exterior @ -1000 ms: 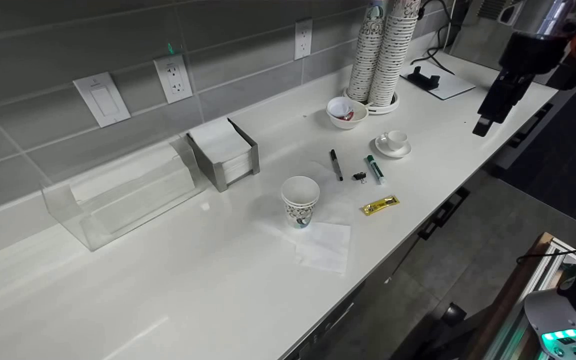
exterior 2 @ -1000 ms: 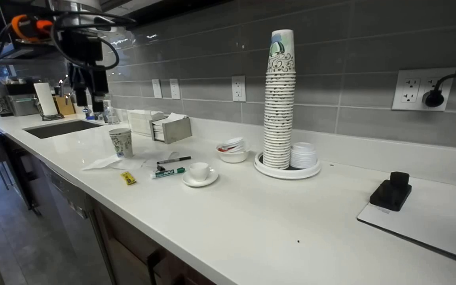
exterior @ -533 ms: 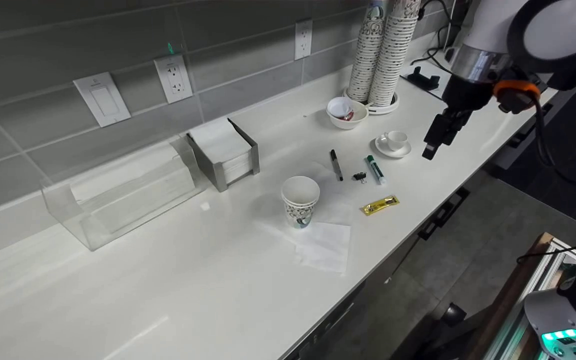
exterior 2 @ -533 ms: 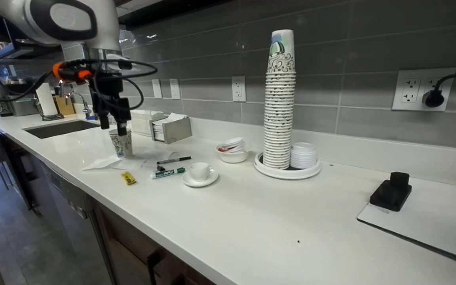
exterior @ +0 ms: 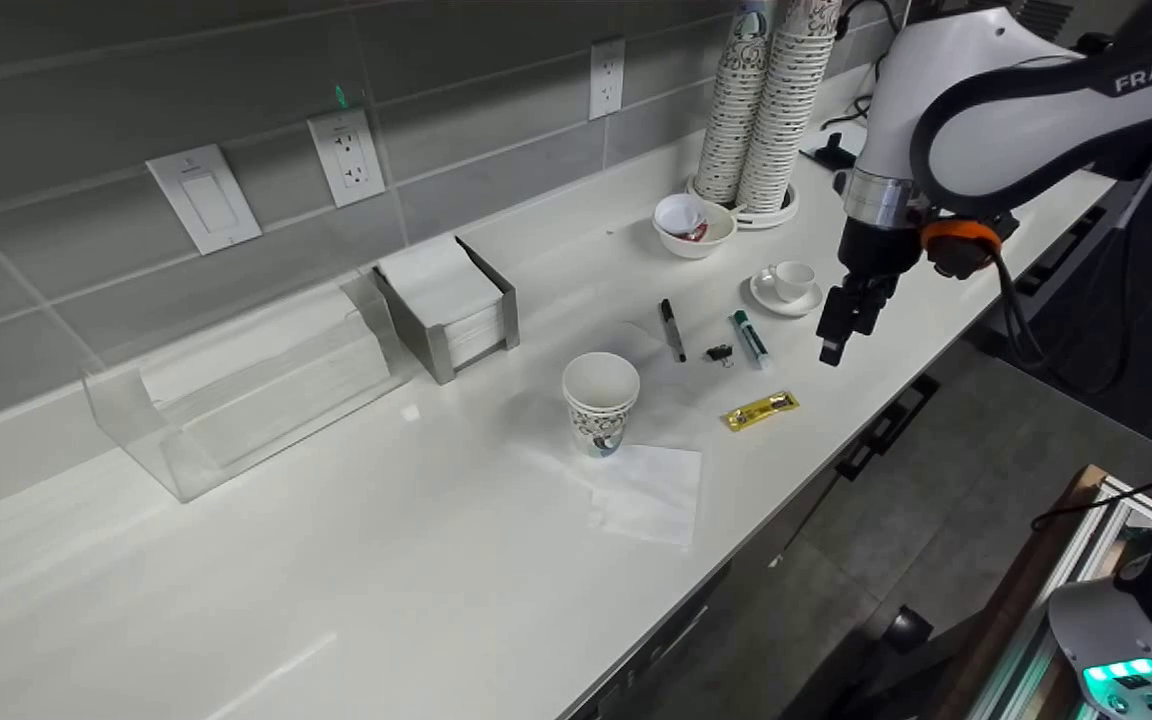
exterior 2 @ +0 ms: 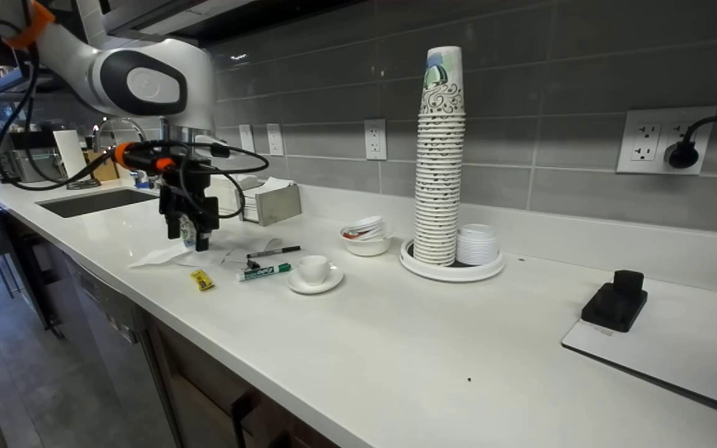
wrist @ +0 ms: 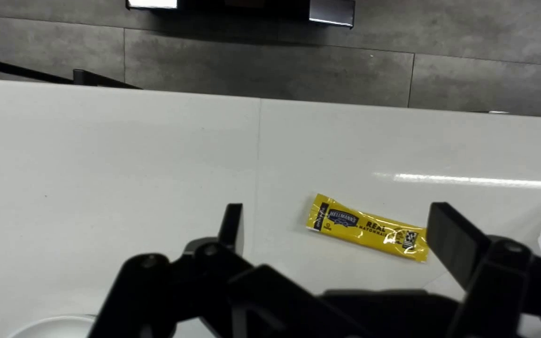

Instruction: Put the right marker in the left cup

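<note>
- Hanging over the bench (exterior: 386, 580) near its front edge, the arm (exterior: 996, 150) pointed its jaws downward
- The jaws stood wide apart in the wrist view, a yellow mayonnaise packet (wrist: 369, 230) showing between them, lying on the bench
- The green marker (exterior: 751, 340) lay on the bench in both exterior views, between a small black clip (exterior: 719, 353) and the saucer (exterior: 768, 300) with its little white cup (exterior: 791, 284)
- Past the clip lay a black marker (exterior: 673, 332), roughly alongside the green one
- The paper cup (exterior: 600, 410) stood upright, mouth up, well apart from the green marker; in an exterior view the jaws hid most of the cup (exterior 2: 187, 231)
- A thin white napkin (exterior: 648, 500) lay flat just beside the cup's foot
- Farther back, a white bowl (exterior: 693, 248) stood near tall stacks of paper cups (exterior: 733, 130)
</note>
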Controlling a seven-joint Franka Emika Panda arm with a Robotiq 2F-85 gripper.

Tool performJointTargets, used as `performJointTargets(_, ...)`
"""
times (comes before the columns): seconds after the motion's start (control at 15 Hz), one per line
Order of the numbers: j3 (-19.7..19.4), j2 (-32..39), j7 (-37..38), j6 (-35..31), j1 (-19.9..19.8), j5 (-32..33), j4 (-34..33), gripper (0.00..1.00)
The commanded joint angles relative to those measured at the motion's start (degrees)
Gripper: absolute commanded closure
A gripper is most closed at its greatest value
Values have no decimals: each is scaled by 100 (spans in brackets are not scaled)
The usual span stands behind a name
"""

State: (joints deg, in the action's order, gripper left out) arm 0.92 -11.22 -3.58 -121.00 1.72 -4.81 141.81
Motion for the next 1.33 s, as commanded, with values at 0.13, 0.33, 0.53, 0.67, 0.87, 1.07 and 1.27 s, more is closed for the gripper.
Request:
performJointTargets(0.13,-70,195,-1021,-1702,120,-207,242,0)
performJointTargets(0.33,-20,460,-366,-2521,37,-235,263,0)
performJointTargets(0.53,-3,815,399,-3293,-41,-174,184,0)
performJointTargets(0.67,-34,910,412,-3372,-21,-338,136,0)
performJointTargets(0.87,-32,868,379,-3288,-27,-189,188,0)
performJointTargets(1.07,-74,1128,967,-3384,-128,61,4,0)
performJointTargets(1.27,-119,1430,1480,-3616,-179,75,-218,2)
